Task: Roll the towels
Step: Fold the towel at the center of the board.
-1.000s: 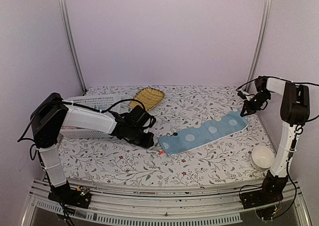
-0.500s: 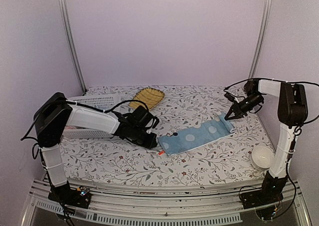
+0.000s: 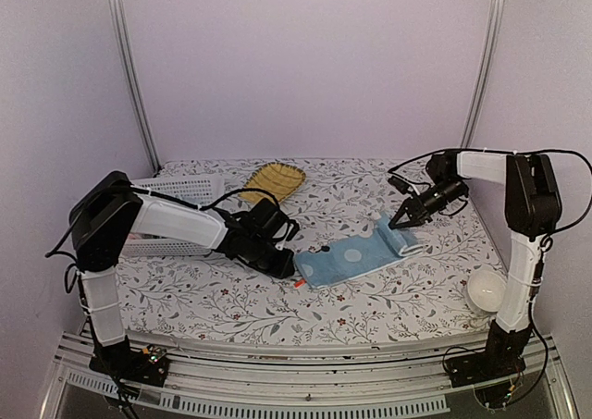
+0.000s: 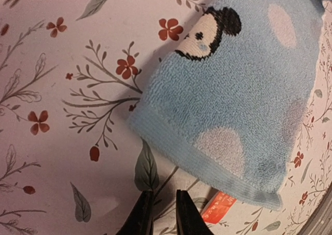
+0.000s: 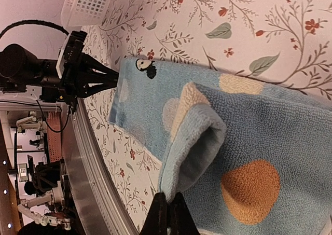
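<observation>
While the right gripper [image 3: 401,223] is pinched together on the right-hand end of the printed towel [image 3: 347,258], we see that end raised and folded back over the rest of the cloth. The rest lies flat on the flowered table [image 3: 231,299] between the two arms. From the right wrist camera, the looped edge of the fold runs straight down into the closed fingers. They are cut off at the bottom of that view, so we cannot make out how much cloth sits between them.

The left gripper [image 3: 282,265] is low at the towel's opposite end. From above, it sits just beside that end. Its own camera shows only the two dark fingertips [image 4: 142,217], a narrow gap apart, with bare tablecloth in the gap and nothing held. The towel's hem lies just beside them, and an orange tag [image 4: 218,209] pokes out from under it. We cannot tell whether either tip touches the hem or the tag.

A yellow leaf-shaped tray [image 3: 274,178] sits at the back. A white basket [image 3: 171,190] is partly hidden behind the left arm, and a white bowl [image 3: 485,292] is partly hidden behind the right arm's upright.
</observation>
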